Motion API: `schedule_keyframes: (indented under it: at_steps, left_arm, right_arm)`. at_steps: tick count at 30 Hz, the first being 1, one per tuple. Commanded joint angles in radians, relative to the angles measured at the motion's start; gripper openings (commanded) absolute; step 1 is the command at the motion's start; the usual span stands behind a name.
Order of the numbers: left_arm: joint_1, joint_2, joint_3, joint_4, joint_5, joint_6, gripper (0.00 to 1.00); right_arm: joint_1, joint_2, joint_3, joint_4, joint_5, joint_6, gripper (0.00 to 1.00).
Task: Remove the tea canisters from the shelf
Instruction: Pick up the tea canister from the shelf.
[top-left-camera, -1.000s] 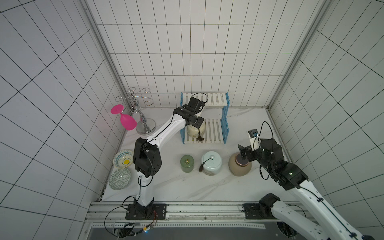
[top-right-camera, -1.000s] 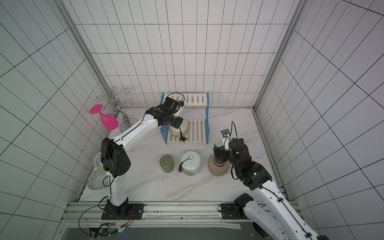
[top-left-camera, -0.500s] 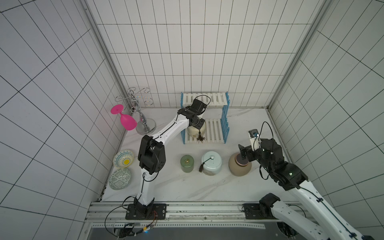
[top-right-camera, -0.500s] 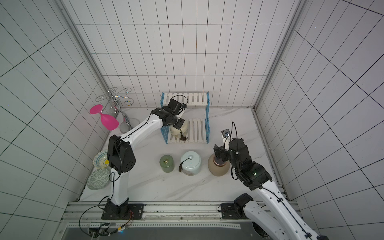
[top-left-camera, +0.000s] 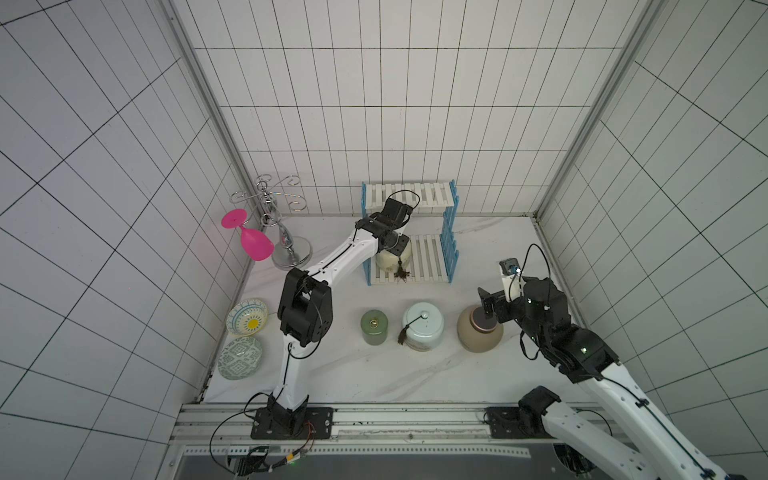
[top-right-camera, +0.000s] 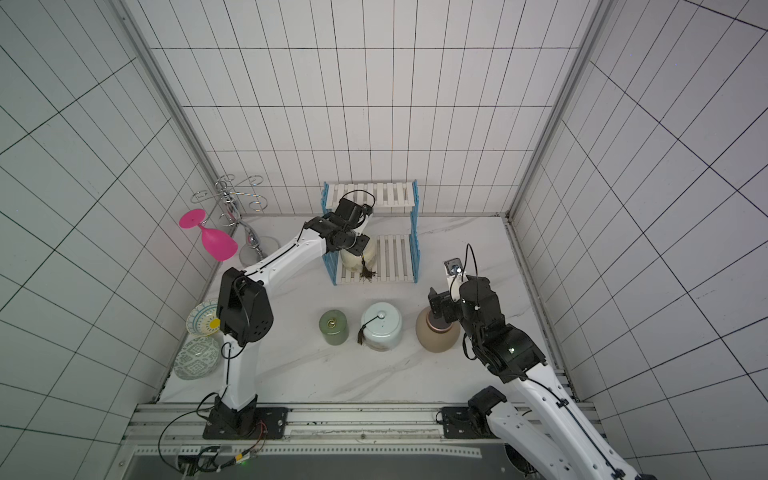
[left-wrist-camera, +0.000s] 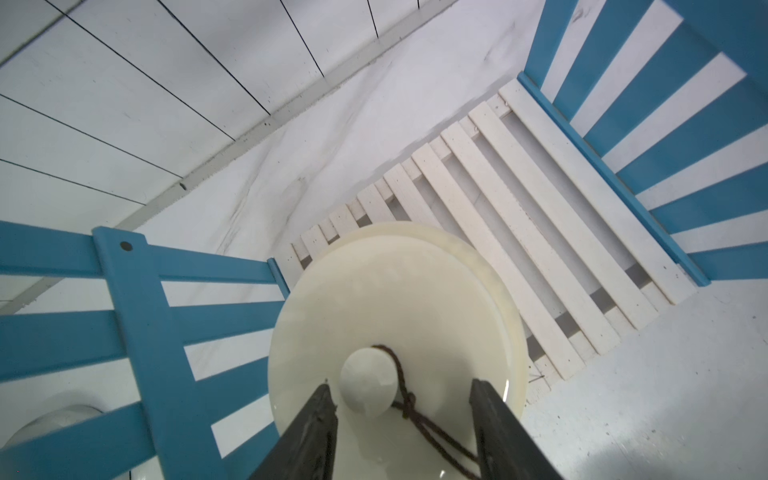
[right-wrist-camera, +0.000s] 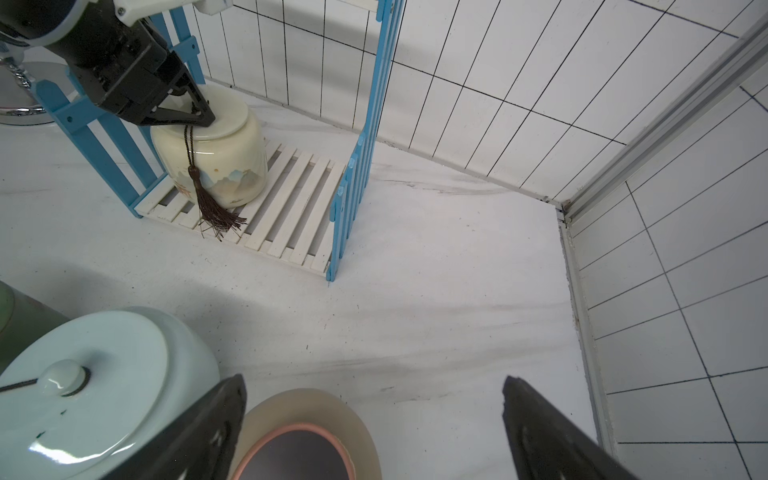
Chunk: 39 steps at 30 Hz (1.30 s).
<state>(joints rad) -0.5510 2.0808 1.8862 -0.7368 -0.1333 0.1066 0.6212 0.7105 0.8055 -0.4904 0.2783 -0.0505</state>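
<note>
The lidded cream canister (top-left-camera: 390, 262) stands upright on the lower white board of the blue-sided shelf (top-left-camera: 430, 257), at its left end, its dark tassel (right-wrist-camera: 216, 208) hanging down its near side. Nearer, on the desk (top-left-camera: 374, 378), the green cylinder (top-left-camera: 374, 329), pale-blue canister (top-left-camera: 424, 331) and tan canister (top-left-camera: 473, 340) stand in a row, left to right.

no readable text, label or number anywhere.

The left wrist view's edge is cutting off part of the cream canister (left-wrist-camera: 390, 307) and my left gripper (left-wrist-camera: 401, 384) behind its fingertips. In both top views that same gripper is covering much of the canister's lid.
</note>
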Motion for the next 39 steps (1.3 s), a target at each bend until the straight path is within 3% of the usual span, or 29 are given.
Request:
schedule_keyframes:
  at_steps: [1,7,30,35,39]
  left_arm:
    - [0.013,-0.081,-0.14,0.223,-0.015,0.038,0.54]
    - [0.02,-0.168,-0.348,0.514,-0.006,0.047,0.53]
    - [0.051,-0.086,-0.341,0.495,0.095,-0.023,0.41]
    - [0.051,-0.079,-0.345,0.479,0.1,-0.036,0.33]
    - [0.052,-0.088,-0.346,0.466,0.105,-0.044,0.14]
  right_arm:
    - [-0.005,-0.006,-0.028,0.016,0.016,0.0,0.99]
    - [-0.006,0.003,-0.026,0.017,0.012,0.0,0.99]
    - [-0.006,0.003,-0.026,0.016,0.009,0.0,0.99]
    - [-0.006,-0.001,-0.026,0.016,0.011,-0.003,0.99]
    - [-0.006,-0.001,-0.026,0.016,0.012,-0.002,0.99]
